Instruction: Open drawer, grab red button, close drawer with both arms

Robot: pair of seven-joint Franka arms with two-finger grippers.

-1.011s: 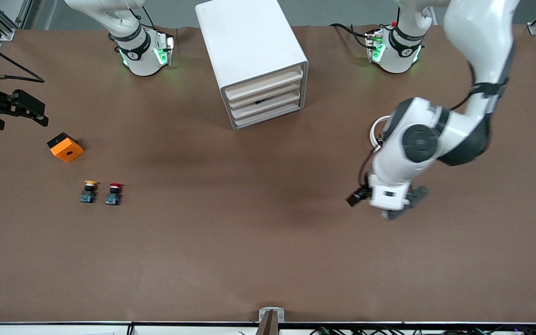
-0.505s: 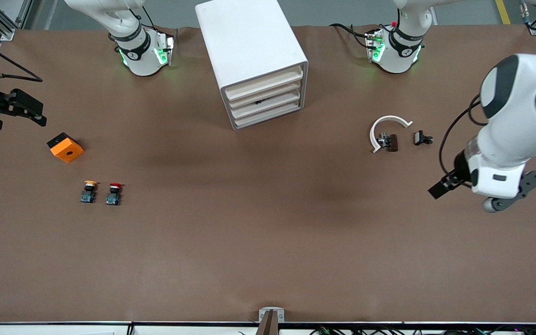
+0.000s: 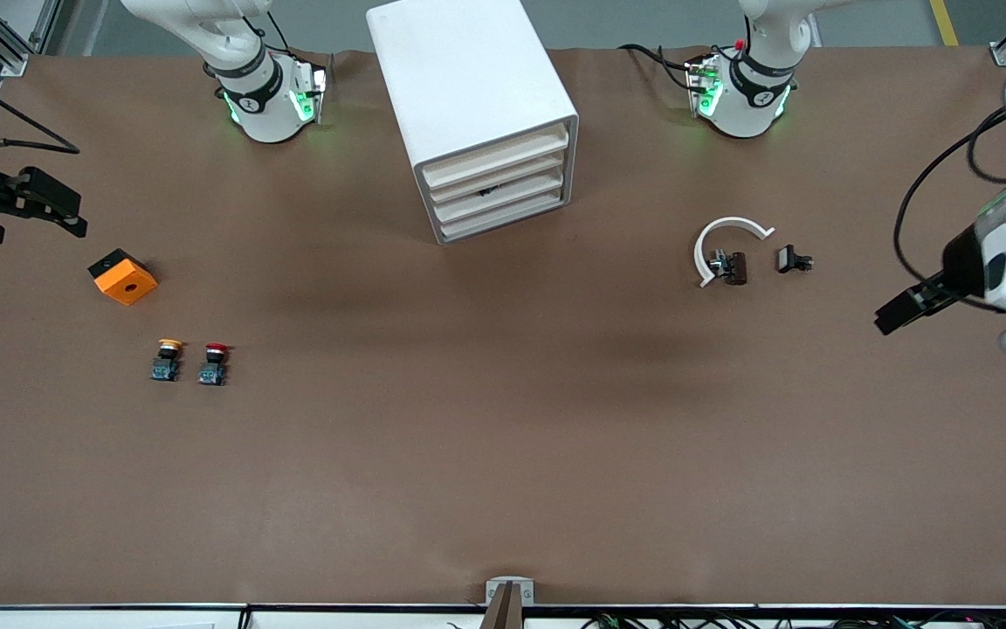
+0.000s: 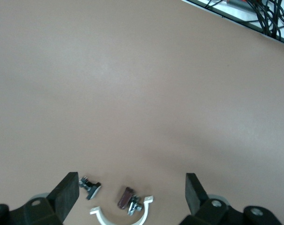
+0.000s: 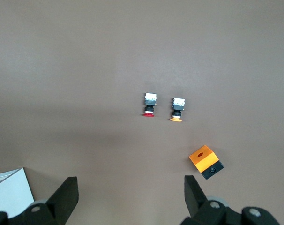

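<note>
The white cabinet [image 3: 468, 87] stands between the arm bases, and its three stacked drawers [image 3: 499, 188] all look shut. The red-capped button [image 3: 215, 362] lies on the table toward the right arm's end, beside its orange-capped twin [image 3: 168, 359]. It also shows in the right wrist view [image 5: 149, 104]. My right gripper [image 3: 75, 218] is open and empty, up over the table's edge near the orange block [image 3: 122, 277]; its own view [image 5: 130, 192] shows its fingers wide apart. My left gripper [image 3: 905, 312] is open and empty [image 4: 131, 190], up over the left arm's end of the table.
A white curved clip [image 3: 726, 240] with a brown and metal part [image 3: 730, 266] and a small black part [image 3: 793, 259] lie toward the left arm's end; the clip also shows in the left wrist view [image 4: 121, 216]. The orange block [image 5: 205, 161] lies farther from the front camera than the buttons.
My left arm has swung away from the middle toward its end of the table, uncovering the white clip and small parts. The right arm has barely moved.
</note>
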